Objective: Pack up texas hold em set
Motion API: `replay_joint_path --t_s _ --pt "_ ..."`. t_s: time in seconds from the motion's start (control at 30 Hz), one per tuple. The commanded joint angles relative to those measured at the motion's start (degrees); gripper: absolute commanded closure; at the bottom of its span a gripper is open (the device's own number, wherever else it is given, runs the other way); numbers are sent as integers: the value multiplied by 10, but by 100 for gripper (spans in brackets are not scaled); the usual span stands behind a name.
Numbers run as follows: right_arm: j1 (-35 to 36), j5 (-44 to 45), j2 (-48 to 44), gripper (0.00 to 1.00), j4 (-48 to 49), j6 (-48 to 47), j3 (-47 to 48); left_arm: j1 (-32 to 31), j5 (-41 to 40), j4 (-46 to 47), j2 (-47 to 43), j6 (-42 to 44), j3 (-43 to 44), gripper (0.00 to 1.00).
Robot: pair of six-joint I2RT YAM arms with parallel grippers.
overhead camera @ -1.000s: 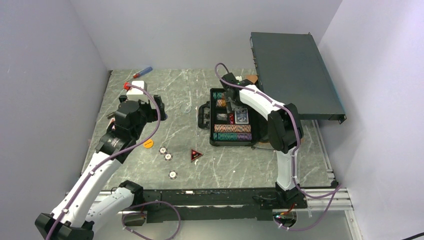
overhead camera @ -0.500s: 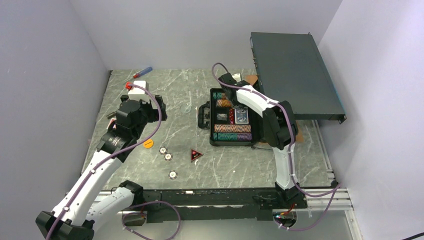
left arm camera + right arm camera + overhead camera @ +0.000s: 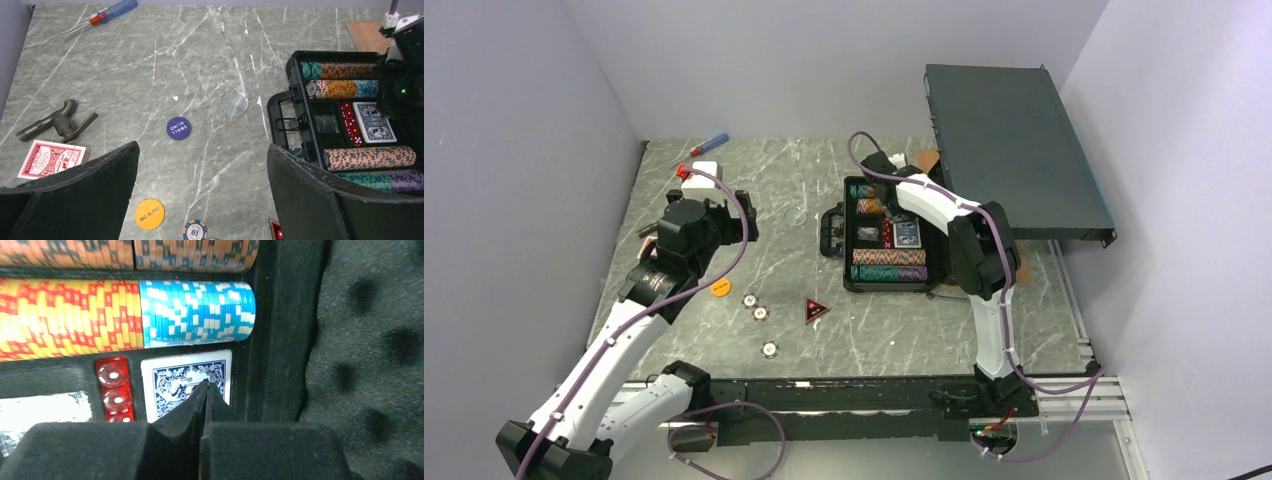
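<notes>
Over the open case [image 3: 884, 286], right gripper [image 3: 206, 386] pinched together — left gripper [image 3: 202, 150] spread wide

1 small dark grey hard case [image 3: 298, 107], w/ 4 rows of striped poker chips [image 3: 367, 157] inside. Loose striped chips [image 3: 761, 313] outside it: 3. Card decks: 2, i.e. 1 red card deck [image 3: 50, 159] outside, 1 blue card deck [image 3: 374, 122] in the case. Red translucent dice [image 3: 113, 385]: 3 seen from right wrist view, column partly hidden, so total unclear. Lettered round buttons: 2, i.e. 1 blue SMALL BLIND button [image 3: 178, 128], 1 orange BIG BLIND button [image 3: 149, 214]. 1 each of: clear round disc [image 3: 234, 103], red triangular marker [image 3: 815, 310], red-and-blue-handled screwdriver [image 3: 107, 12], dark metal T-shaped tool [image 3: 55, 122], wooden board [image 3: 367, 32], large flat dark rack box [image 3: 1014, 150].
</notes>
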Motion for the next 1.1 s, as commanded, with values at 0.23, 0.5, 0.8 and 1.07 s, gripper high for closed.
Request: replay_joint_path --t_s 0.23,0.5,0.8,1.07 --pt "160 -175 -95 26 -2 -38 17 1 -37 5 -23 -10 16 1" --pt "273 -263 -128 16 83 20 -43 -9 -168 24 -106 -7 -20 1" --pt "271 -299 -235 10 176 17 -148 43 -186 -166 5 -119 24 1" --pt "230 -337 -363 9 234 -2 -270 397 88 -268 239 -209 93 1"
